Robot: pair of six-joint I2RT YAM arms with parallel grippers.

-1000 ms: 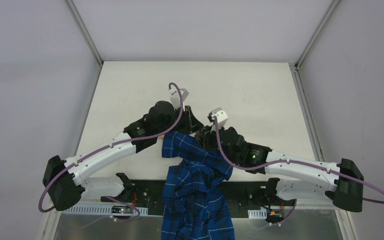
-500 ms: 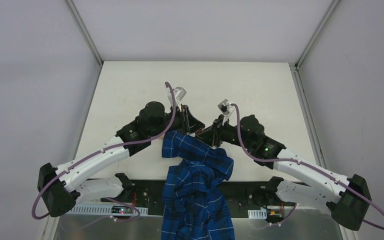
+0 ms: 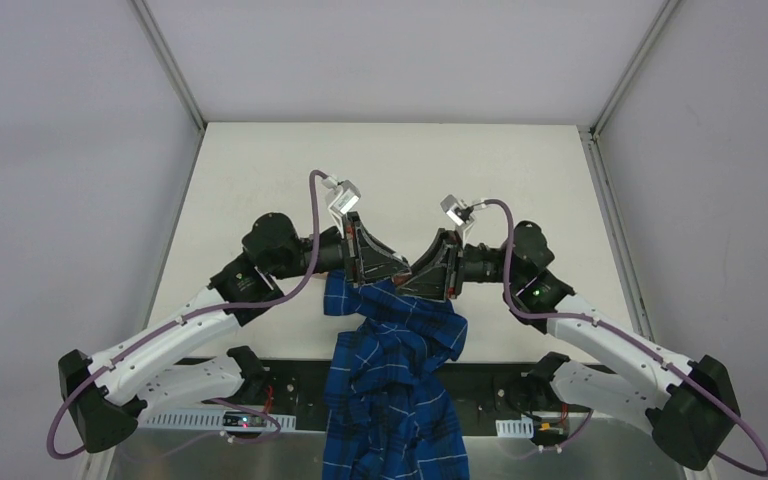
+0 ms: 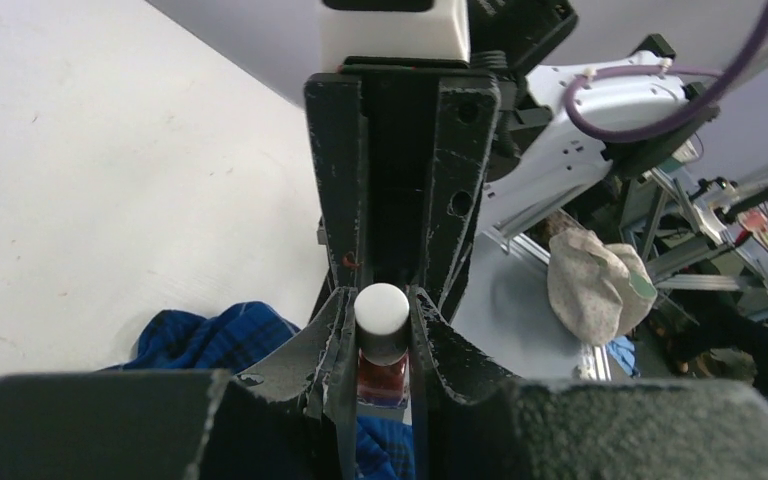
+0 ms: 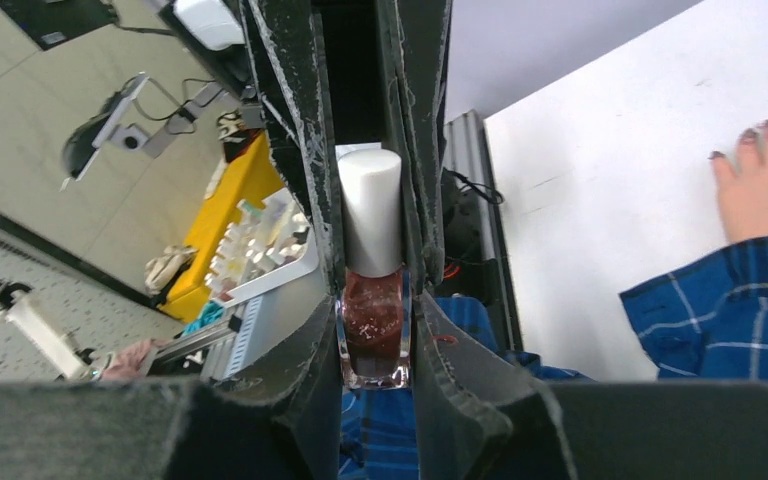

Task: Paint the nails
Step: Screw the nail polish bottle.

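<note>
A small polish bottle with a white cap and dark red glass body is held between both grippers above the plaid sleeve. My left gripper is shut on the cap. My right gripper is shut on the glass body. In the top view the left gripper and the right gripper meet tip to tip, and the bottle is hidden there. The pale hand lies flat on the table, showing dark reddish nails. Its blue plaid sleeve runs to the near edge.
The white table is walled by grey panels on three sides. A black rail with the arm bases runs along the near edge. The sleeve lies under both grippers.
Both grippers have risen higher over the sleeve and swung to face each other. They now meet tip to tip on the bottle. The sleeve has not moved.
</note>
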